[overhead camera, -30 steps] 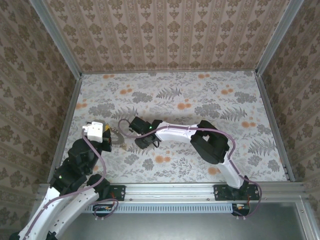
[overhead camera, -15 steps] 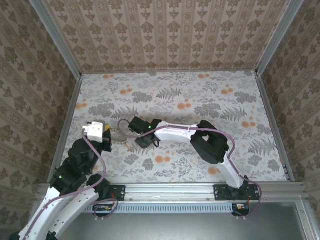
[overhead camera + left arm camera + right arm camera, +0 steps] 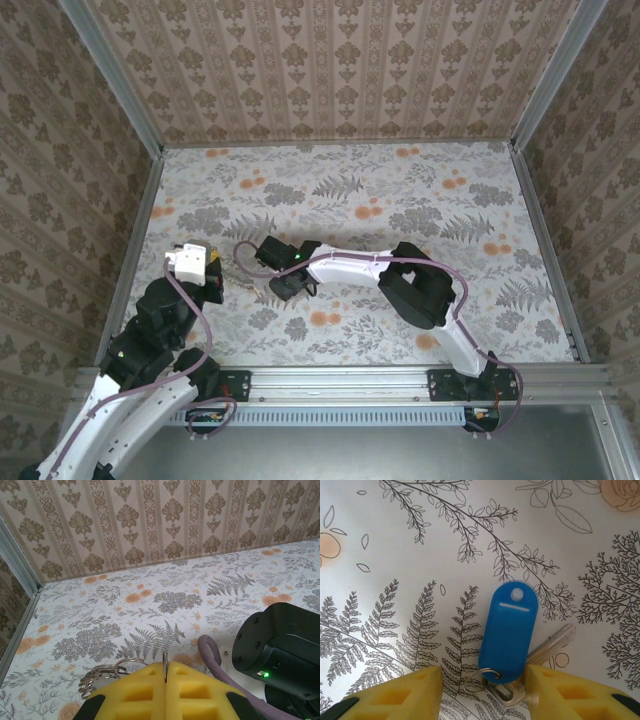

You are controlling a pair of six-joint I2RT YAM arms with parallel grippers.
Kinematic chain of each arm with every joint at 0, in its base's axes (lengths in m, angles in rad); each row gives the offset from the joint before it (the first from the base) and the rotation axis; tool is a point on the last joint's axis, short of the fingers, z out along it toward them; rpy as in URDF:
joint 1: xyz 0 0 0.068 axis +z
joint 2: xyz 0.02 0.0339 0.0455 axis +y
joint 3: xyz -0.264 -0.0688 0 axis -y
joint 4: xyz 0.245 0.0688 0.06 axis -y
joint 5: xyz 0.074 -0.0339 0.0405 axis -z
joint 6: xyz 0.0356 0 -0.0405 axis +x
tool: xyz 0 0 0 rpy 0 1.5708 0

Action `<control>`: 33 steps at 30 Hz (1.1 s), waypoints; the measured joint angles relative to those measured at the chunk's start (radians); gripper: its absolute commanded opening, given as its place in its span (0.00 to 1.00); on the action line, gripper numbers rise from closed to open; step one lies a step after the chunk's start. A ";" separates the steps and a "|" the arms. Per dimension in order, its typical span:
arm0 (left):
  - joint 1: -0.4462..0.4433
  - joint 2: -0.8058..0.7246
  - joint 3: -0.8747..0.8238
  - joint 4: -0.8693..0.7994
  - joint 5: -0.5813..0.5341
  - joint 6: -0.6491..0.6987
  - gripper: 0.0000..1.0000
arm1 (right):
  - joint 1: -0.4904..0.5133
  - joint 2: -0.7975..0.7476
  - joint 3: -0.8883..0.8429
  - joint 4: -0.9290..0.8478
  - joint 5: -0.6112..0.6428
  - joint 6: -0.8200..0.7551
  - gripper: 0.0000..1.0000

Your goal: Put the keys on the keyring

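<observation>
In the left wrist view my left gripper [image 3: 165, 666] is shut, and its yellow fingers [image 3: 135, 690] pinch one thin silvery ring seen edge-on. The rest of the keyring [image 3: 111, 672], a bunch of linked rings, hangs just left of the fingers. In the right wrist view one of the keys [image 3: 547, 652], a silvery blade under a bright blue tag [image 3: 509, 630] with a small wire ring, lies flat on the table. My right gripper [image 3: 483, 674] is open and straddles the key's head end. From above, the left gripper [image 3: 214, 278] and right gripper [image 3: 282, 286] sit close together at the table's left.
The table [image 3: 400, 200] has a floral cover and is boxed in by patterned walls with metal corner posts [image 3: 140, 130]. A purple cable [image 3: 210, 655] and the right arm's black wrist [image 3: 280, 645] are just right of my left fingers.
The right gripper's fingers have spread a little wider and its wrist has hardly moved. The left arm has stayed put, still pinching the ring.
</observation>
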 measured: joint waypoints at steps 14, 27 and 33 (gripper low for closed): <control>-0.001 0.000 0.000 0.000 0.004 0.000 0.00 | 0.001 0.001 0.003 -0.014 0.026 -0.015 0.19; -0.044 0.000 0.000 -0.006 -0.010 0.000 0.00 | -0.031 -0.124 -0.207 0.129 -0.033 -0.022 0.00; -0.062 0.005 0.000 -0.013 -0.026 0.000 0.00 | -0.076 -0.274 -0.390 0.245 -0.137 -0.049 0.00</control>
